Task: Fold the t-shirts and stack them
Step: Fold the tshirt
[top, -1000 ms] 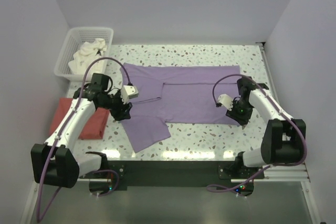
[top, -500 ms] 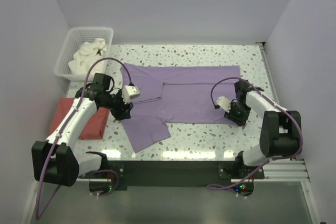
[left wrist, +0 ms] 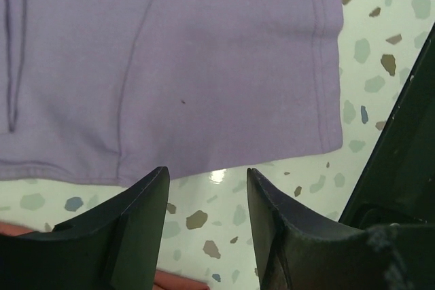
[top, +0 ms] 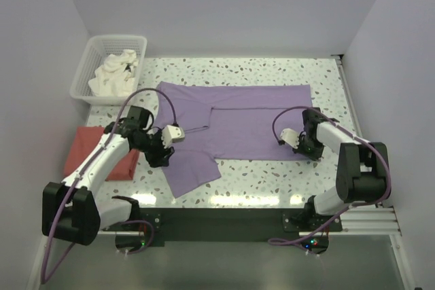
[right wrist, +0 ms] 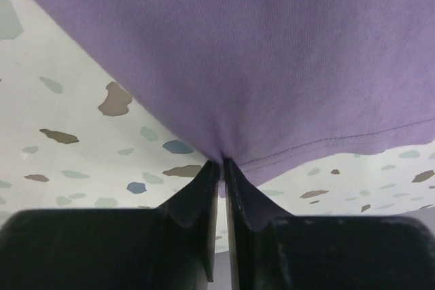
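Lilac t-shirt (top: 251,117) covers the middle; basket (top: 81,76) blocks far-left corner.

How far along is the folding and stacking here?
Done: the red shirt lies as a compact folded block at far left. In hand: the right end effector pinches the purple shirt at its near hem; the left end effector hovers open by its sleeve edge. Left: folding the purple shirt, stacking both.

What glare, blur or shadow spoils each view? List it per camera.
Top view: glare bands along the near edge of the table, otherwise sharp. Left wrist view: one small glare spot on the table below the purple shirt; left fingers dark. Right wrist view: no glare, cloth weave crisp, right fingers in shadow.
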Available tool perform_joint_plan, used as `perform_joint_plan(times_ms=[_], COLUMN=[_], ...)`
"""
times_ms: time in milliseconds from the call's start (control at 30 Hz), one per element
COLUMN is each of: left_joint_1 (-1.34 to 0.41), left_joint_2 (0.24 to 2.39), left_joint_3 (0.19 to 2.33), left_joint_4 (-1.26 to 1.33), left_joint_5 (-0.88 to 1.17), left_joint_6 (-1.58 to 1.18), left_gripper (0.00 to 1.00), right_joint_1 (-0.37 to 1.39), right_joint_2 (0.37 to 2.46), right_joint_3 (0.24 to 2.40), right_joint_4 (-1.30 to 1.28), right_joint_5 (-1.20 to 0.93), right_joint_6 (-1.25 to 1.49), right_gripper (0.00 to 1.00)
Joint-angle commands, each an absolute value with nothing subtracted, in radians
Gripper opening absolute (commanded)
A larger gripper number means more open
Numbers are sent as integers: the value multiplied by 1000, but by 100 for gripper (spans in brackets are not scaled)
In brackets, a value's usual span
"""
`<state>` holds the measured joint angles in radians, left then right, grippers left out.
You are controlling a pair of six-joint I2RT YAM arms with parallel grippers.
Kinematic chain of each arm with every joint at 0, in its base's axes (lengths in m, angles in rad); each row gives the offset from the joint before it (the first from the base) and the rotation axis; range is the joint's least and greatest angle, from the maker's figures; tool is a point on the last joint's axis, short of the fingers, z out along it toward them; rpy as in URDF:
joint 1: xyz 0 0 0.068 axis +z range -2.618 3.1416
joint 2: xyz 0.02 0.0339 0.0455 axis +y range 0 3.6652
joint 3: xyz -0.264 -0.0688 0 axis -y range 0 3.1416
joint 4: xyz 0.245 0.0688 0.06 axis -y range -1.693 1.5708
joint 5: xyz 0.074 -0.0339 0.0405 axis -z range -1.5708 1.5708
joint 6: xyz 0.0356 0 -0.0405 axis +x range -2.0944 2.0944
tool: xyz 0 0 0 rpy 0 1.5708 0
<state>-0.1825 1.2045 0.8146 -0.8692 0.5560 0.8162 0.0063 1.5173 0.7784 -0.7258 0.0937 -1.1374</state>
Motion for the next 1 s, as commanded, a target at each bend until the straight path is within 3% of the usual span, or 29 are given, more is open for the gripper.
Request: perform_joint_plan(times_ms=[0, 633, 733, 967], left_joint_1=[-239, -448, -456, -466], left_joint_2=[1152, 1299, 1336, 1353], left_joint_3=[758, 601, 578, 613], left_joint_4=[-874, -568, -552, -675], left_joint_5=[520, 269, 226, 239], left_joint_6=[900, 750, 761, 787], left_gripper=[54, 50, 43, 7], right_joint_1=[2, 2, 2, 2], right_joint_2=[1540, 1531, 1525, 1491], right_joint_3=[744, 873, 874, 885], right_joint_4=[-655, -753, -756, -802], right_joint_5=[75, 29, 35, 37], right_joint_6=[-1154, -1088, -1092, -1104], right_gripper=[0, 0, 0, 0])
